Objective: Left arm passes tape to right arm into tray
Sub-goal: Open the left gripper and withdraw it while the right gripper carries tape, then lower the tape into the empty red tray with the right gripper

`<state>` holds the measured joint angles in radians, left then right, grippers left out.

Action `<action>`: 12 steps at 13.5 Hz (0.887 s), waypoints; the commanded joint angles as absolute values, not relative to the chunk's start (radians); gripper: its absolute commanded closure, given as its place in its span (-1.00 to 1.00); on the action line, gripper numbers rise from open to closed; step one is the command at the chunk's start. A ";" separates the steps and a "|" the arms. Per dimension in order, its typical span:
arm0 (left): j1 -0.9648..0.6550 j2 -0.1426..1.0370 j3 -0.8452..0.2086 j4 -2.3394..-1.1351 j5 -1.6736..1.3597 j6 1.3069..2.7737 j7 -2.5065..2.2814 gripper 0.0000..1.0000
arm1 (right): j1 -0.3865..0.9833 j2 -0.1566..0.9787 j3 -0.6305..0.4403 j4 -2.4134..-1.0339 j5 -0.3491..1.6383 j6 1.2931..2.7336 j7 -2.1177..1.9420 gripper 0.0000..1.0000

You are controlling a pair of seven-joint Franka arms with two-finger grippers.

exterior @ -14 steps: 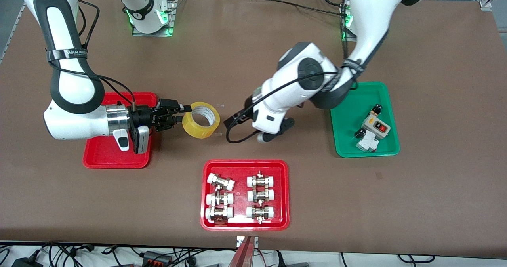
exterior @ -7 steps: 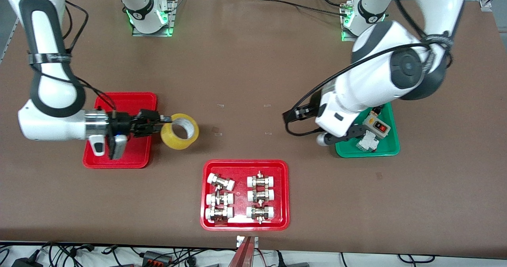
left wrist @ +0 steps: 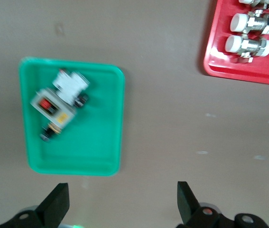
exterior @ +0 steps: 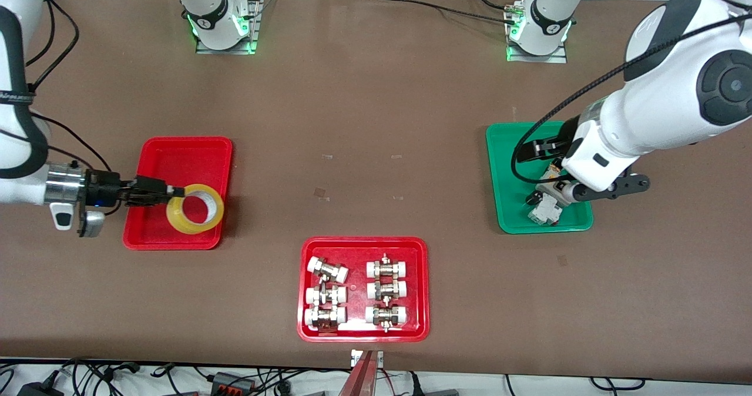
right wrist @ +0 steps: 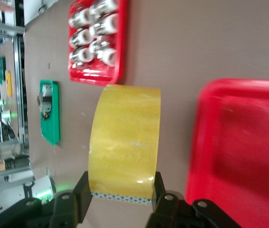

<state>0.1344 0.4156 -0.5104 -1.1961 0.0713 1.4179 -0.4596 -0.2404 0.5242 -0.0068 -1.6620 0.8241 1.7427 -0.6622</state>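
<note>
Tape [exterior: 195,209] over tray's [exterior: 176,155] camera-side corner

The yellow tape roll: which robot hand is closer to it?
The right one. The right gripper is shut on the tape, holding it over the plain red tray. The left gripper is open over the green tray, at the left arm's end of the table.

The brown table [exterior: 376,120] bears a red tray [exterior: 176,155], a fittings tray [exterior: 364,246] and a green tray [exterior: 505,167].
</note>
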 commanded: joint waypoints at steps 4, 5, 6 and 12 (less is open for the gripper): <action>0.255 0.191 -0.387 -1.416 0.089 1.452 -0.104 -1.00 | -0.386 0.643 0.012 -1.651 0.815 1.645 -0.646 0.68; 0.255 0.126 -0.385 -1.507 0.086 1.488 -0.110 -1.00 | -0.399 0.653 0.012 -1.651 0.815 1.625 -0.647 0.68; 0.255 0.085 -0.384 -1.570 0.075 1.527 -0.113 -1.00 | -0.411 0.655 0.012 -1.652 0.802 1.609 -0.649 0.68; 0.102 0.054 -0.183 -1.615 0.029 1.565 -0.114 -1.00 | -0.434 0.679 0.012 -1.660 0.724 1.554 -0.741 0.68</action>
